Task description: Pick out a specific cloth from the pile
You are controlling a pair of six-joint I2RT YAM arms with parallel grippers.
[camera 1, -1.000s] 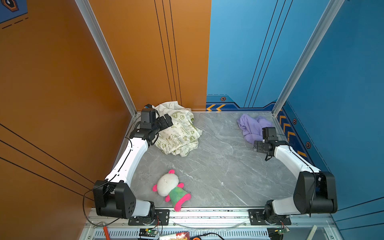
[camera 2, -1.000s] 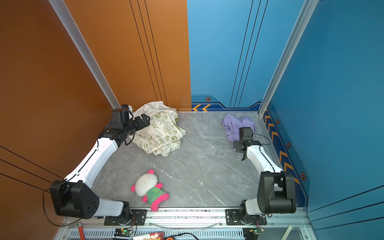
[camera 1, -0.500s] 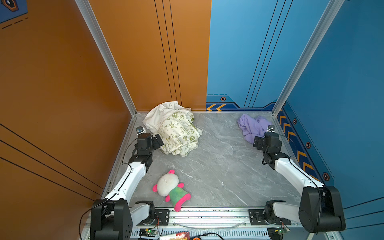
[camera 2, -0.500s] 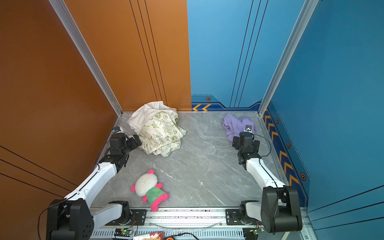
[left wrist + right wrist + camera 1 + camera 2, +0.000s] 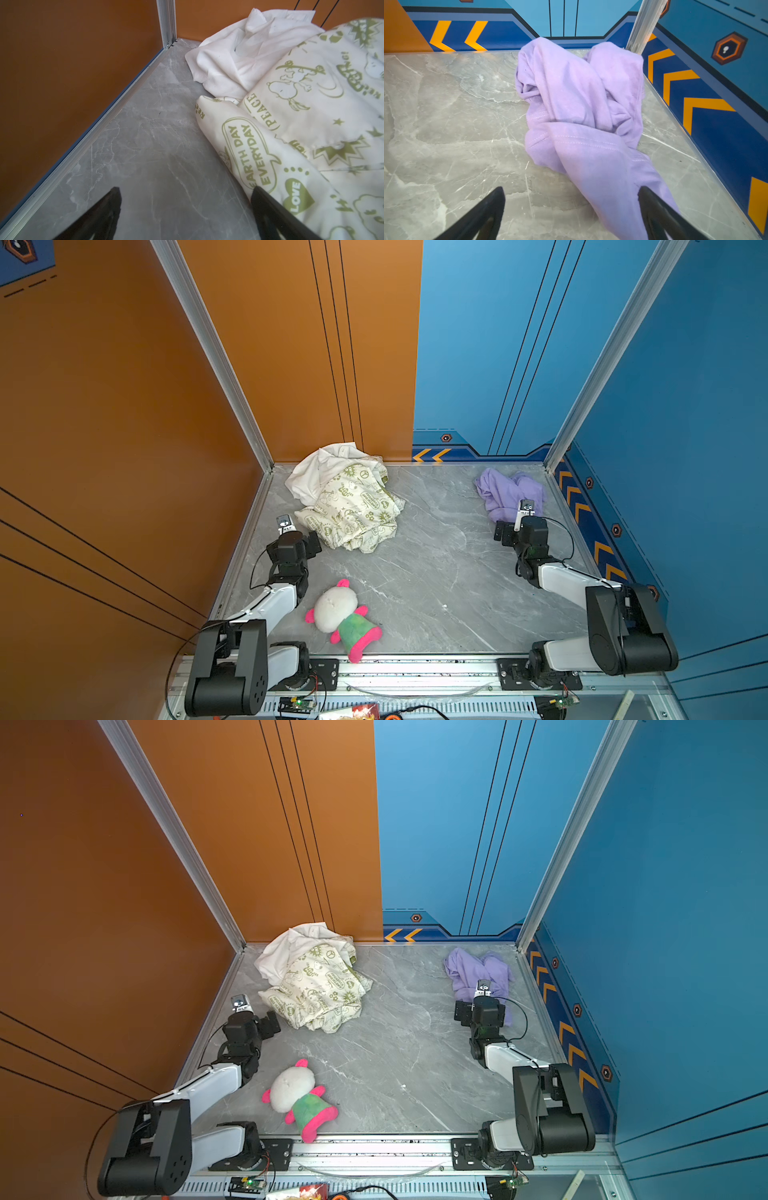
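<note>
A: Top views, status?
B: The cloth [image 5: 509, 493] lies crumpled at the far right corner of the tabletop [image 5: 428, 572], well apart from the pile [image 5: 345, 499] at far left. The plush toy [image 5: 340, 618] lies near the front edge.

A: Left wrist view?
B: The left claw [image 5: 186, 209] is released, jaws spread wide over bare tabletop. One jaw tip sits at the edge of the green-print cloth [image 5: 291, 145]; contact cannot be confirmed. The off-white garment [image 5: 232, 62] lies beyond it.

A: Right wrist view?
B: The right claw [image 5: 571, 209] is released, grasping nothing. The cloth extends from the corner post [image 5: 643, 25] to one jaw tip.
</note>
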